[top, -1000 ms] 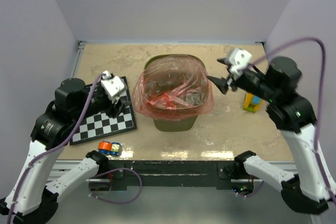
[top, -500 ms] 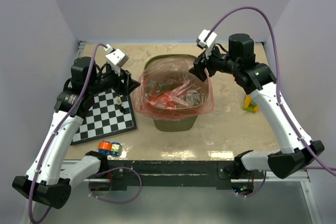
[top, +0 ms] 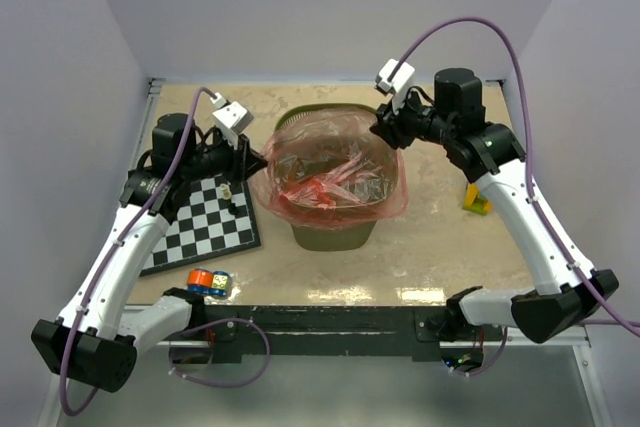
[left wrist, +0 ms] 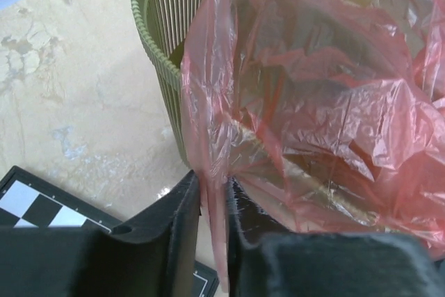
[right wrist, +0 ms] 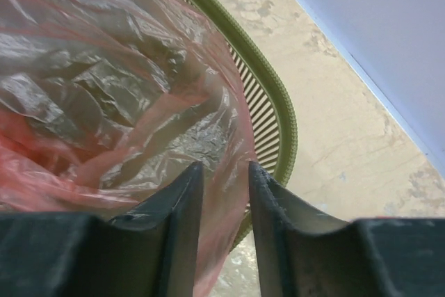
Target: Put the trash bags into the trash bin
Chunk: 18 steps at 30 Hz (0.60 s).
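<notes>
- Overhead, the trash bin [top: 335,237] stood at the middle of the table [top: 440,247], with the trash bag [top: 330,182] spread open across its mouth
- The red film bulged out past the rim on the left, right and lower sides; at the upper edge a strip of green rim stayed uncovered
- Inside the mouth, the film lay crumpled in loose red folds
- The left gripper [top: 250,160] sat at the bag's left edge, above the upper right corner of the chessboard [top: 200,227]
- In the left wrist view its fingers were drawn narrow with a fold of red film pinched between them, the bin's slatted wall just beyond at the upper left
- The right gripper [top: 383,132] sat at the bag's upper right edge, touching the film where it met the rim
- In the right wrist view its fingers stood close together with bunched pink film filling the gap, the green rim curving just to the right
- Bare tabletop lay open above the bin up to the back wall, and to the right as far as a yellow block [top: 478,202]
- The chessboard's right edge lay just beside the bin's base, leaving little room there
- A small orange and blue toy [top: 208,281] lay near the table's lower edge, below the chessboard and well apart from the bin
</notes>
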Each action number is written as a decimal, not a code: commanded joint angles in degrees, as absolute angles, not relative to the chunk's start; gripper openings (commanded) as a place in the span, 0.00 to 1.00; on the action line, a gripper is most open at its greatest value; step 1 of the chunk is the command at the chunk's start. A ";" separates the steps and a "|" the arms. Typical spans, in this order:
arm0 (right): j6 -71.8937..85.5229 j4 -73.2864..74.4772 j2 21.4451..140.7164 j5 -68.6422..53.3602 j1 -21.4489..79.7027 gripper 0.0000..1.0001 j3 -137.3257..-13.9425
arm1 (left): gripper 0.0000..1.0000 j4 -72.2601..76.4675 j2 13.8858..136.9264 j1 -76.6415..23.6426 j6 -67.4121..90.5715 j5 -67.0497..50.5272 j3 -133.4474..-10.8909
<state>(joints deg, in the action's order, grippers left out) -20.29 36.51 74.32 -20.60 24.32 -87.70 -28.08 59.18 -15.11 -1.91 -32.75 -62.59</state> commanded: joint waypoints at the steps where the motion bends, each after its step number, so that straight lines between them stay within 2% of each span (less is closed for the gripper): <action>1: -18.63 36.21 75.59 -18.99 24.17 0.18 -88.24 | 0.06 -22.06 59.50 -14.77 -1.32 -35.33 -62.93; 2: -18.55 35.78 75.50 -19.16 24.00 0.13 -88.50 | 0.00 -21.63 59.50 -14.77 -1.58 -35.33 -62.93; 5: -18.54 33.76 75.59 -18.55 23.65 0.00 -89.38 | 0.00 -19.78 59.85 -14.68 -1.93 -34.54 -62.49; 12: -18.90 26.82 79.18 -14.77 19.79 0.00 -89.83 | 0.00 -10.48 63.54 -14.50 -0.53 -30.50 -61.88; 18: -17.32 22.77 84.45 -16.26 15.65 0.00 -90.61 | 0.00 -5.20 68.90 -14.50 2.02 -29.18 -62.49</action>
<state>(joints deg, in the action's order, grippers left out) -18.57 28.05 81.58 -16.99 17.08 -88.18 -12.82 66.43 -14.98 -0.19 -30.44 -62.33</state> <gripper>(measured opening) 0.007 0.012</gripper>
